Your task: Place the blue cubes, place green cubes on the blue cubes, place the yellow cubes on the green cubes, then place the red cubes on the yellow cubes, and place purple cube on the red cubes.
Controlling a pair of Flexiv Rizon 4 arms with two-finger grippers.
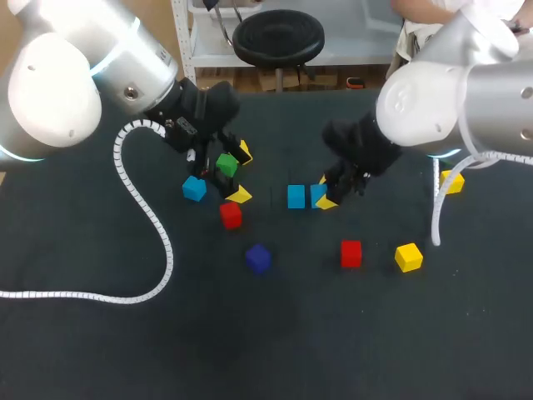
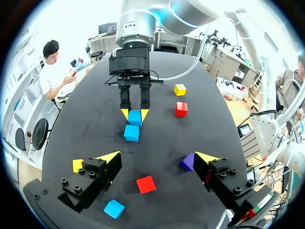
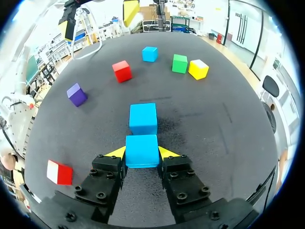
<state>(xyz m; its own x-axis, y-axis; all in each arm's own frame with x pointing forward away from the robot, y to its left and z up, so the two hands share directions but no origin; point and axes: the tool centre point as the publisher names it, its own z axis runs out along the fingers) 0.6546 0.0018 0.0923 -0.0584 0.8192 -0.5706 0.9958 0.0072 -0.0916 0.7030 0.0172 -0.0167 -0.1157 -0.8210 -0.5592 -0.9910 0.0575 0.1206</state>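
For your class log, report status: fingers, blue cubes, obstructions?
Status: right fingers shut on blue cube, beside second blue cube. Left fingers open, empty. Nothing blocking.

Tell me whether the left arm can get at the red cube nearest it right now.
Probably yes. The left gripper is open, and the red cube sits alone in line with the gap between its fingers, with nothing on or against it.

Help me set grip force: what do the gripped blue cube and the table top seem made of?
The blue cube in the right gripper: painted wood or hard plastic, I cannot tell which; even colour, crisp edges, matte faces. The table top: dark cloth or felt, seemingly; matte, faintly speckled, no reflections.
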